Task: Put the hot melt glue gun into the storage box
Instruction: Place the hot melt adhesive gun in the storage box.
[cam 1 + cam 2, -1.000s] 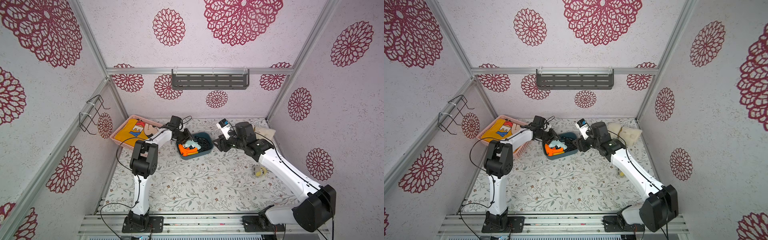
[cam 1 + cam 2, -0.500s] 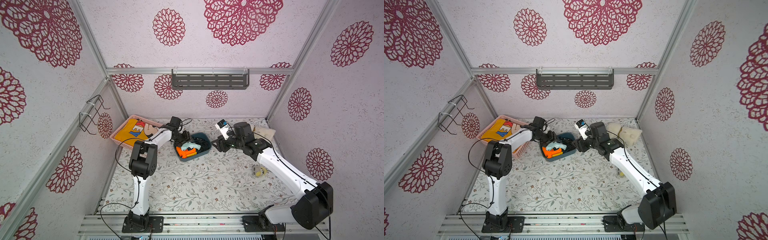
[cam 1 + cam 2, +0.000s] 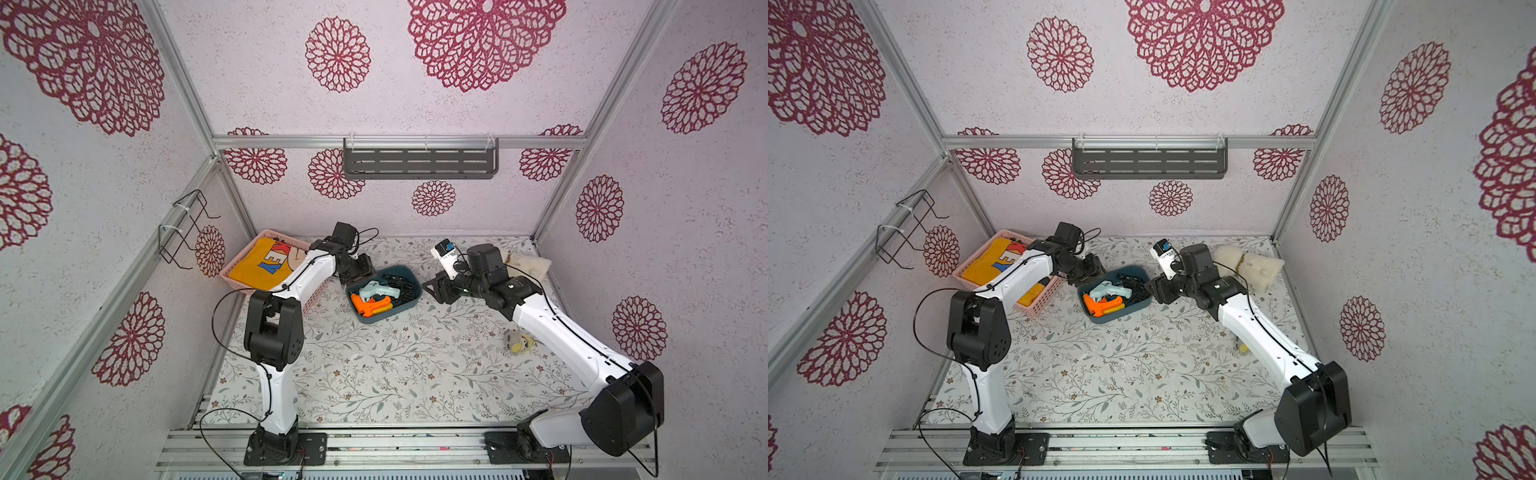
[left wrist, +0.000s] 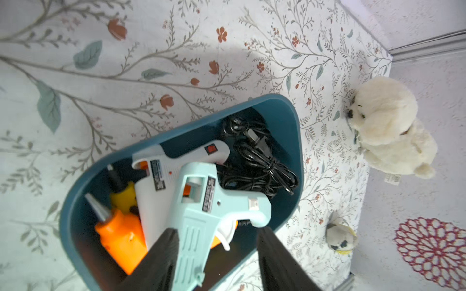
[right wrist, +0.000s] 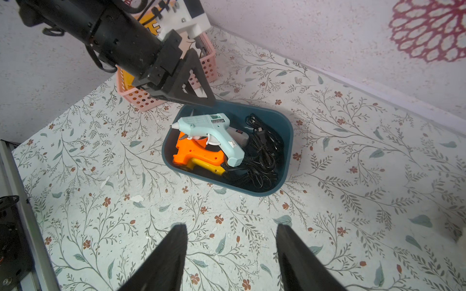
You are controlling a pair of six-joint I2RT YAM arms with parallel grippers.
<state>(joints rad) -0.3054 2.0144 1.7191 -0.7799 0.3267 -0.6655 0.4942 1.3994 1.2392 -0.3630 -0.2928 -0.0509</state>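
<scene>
Pale blue glue gun (image 4: 201,201) lies in the teal box (image 4: 290,121) atop an orange gun (image 4: 118,234), left fingers (image 4: 161,257) spread either side of its barrel, right fingers (image 5: 171,252) wide above the worktop (image 5: 353,176).

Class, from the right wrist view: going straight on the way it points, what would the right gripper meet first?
The right gripper would probably meet the storage box at its near wall; depth is unclear, so the floral table before it might come first.
</scene>
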